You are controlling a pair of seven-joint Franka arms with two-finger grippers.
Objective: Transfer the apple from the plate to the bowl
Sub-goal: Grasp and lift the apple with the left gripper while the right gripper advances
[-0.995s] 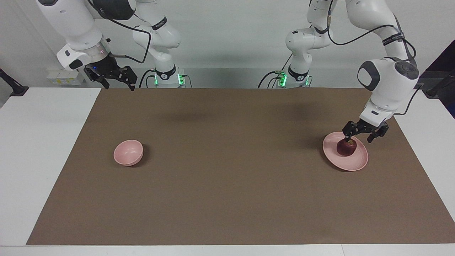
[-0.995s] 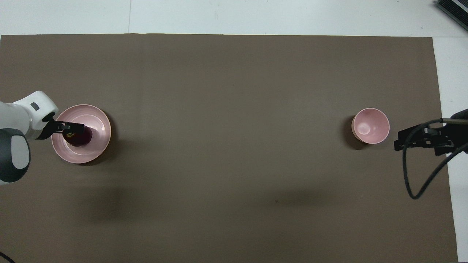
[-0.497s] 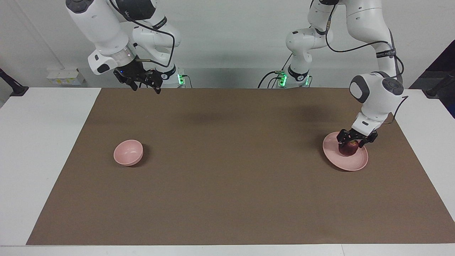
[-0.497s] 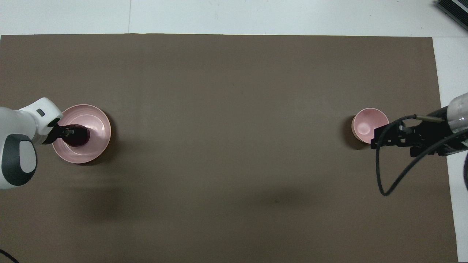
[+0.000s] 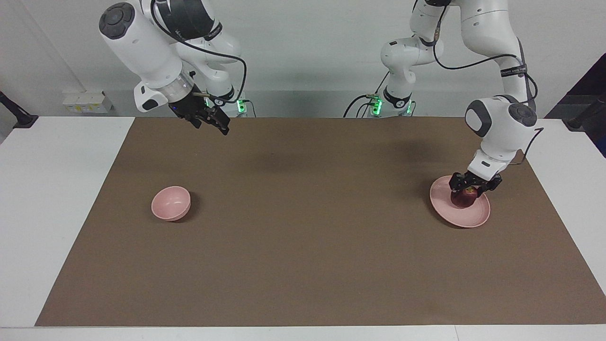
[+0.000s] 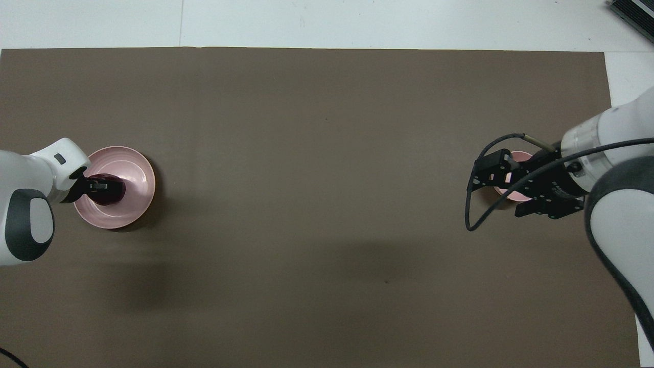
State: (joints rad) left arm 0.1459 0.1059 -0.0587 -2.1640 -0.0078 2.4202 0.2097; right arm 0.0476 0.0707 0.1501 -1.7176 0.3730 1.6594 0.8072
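Two arms: left gripper (image 5: 468, 189) clamped on apple (image 5: 463, 198) on plate (image 5: 475, 219); right gripper (image 5: 211, 122) raised, spread unclear.

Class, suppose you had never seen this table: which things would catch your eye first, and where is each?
First, the left gripper down around the dark red apple on the pink plate, at the left arm's end of the table. Next, the small pink bowl alone at the right arm's end. The right gripper hangs high over the bowl's end of the mat.
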